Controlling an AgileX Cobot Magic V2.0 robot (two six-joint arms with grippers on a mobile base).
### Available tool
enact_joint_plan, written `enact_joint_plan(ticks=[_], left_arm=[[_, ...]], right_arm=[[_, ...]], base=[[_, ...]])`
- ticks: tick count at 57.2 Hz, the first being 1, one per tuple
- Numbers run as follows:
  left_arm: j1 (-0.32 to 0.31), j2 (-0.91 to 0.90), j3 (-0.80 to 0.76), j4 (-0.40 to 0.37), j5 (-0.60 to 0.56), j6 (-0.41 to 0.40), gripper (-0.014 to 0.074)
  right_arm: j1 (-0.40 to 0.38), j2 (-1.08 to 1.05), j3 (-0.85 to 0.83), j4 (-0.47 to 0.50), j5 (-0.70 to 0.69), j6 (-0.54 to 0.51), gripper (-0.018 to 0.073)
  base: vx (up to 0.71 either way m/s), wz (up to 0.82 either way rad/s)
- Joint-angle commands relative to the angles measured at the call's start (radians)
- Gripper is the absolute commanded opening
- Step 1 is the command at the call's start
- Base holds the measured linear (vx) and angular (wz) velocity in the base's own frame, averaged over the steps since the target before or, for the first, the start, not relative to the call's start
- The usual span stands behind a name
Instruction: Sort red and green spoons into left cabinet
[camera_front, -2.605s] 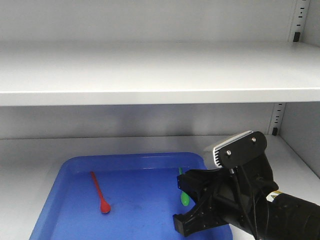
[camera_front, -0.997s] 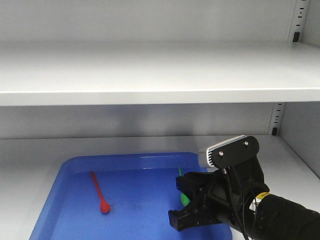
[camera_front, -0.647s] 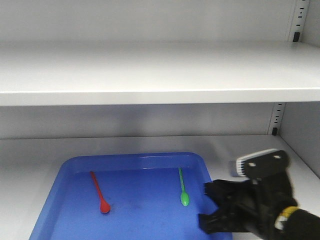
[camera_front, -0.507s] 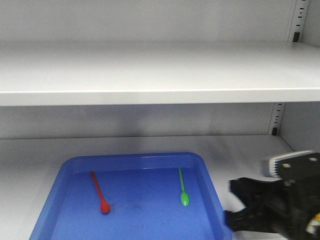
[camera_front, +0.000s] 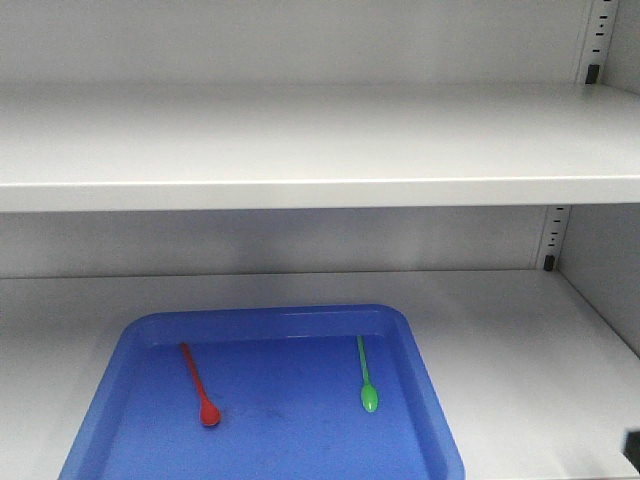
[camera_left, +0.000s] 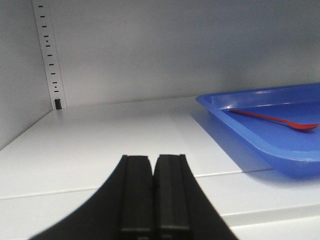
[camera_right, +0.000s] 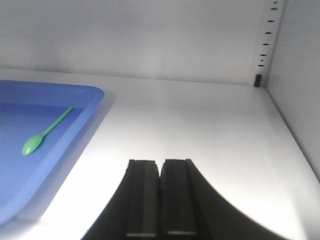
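Spoons, one red spoon and one green spoon, are laid well apart in a blue tray on the cabinet shelf; left hand and right hand are pressed together, empty.

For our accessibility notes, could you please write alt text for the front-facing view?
A blue tray on a pale grey cabinet shelf holds a red spoon at left and a green spoon at right, lying apart; a bit of the right gripper shows at the right edge.

Red spoon, green spoon flat, well apart
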Motion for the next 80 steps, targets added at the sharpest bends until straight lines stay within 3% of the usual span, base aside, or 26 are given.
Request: enact_joint_plan(ticks=[1, 20, 32, 80], left_arm=[[-0.002, -0.019, 0.016, -0.003, -0.082, -0.008, -0.0003], [-0.002, -0.019, 0.016, -0.003, -0.082, -0.008, -0.0003], [-0.002, -0.019, 0.016, -0.003, -0.082, -0.008, -0.0003], [-0.002, -0.019, 0.016, -0.003, -0.082, -0.007, -0.0003]], right_arm=[[-0.017, -0.108, 0.050, -0.043, -0.090, 0.063, -0.0004], [-0.019, -0.506, 0.318, -0.113, -0.046, 0.143, -0.0004], [-0.020, -0.654, 0.327, -0.160, 0.097, 0.145, -0.0004], [-0.019, -0.668, 0.327, -0.161, 0.081, 0.180, -0.0004]], base=[[0.00, 0.00], [0.00, 0.00], [0.00, 0.00], [0.00, 0.00]])
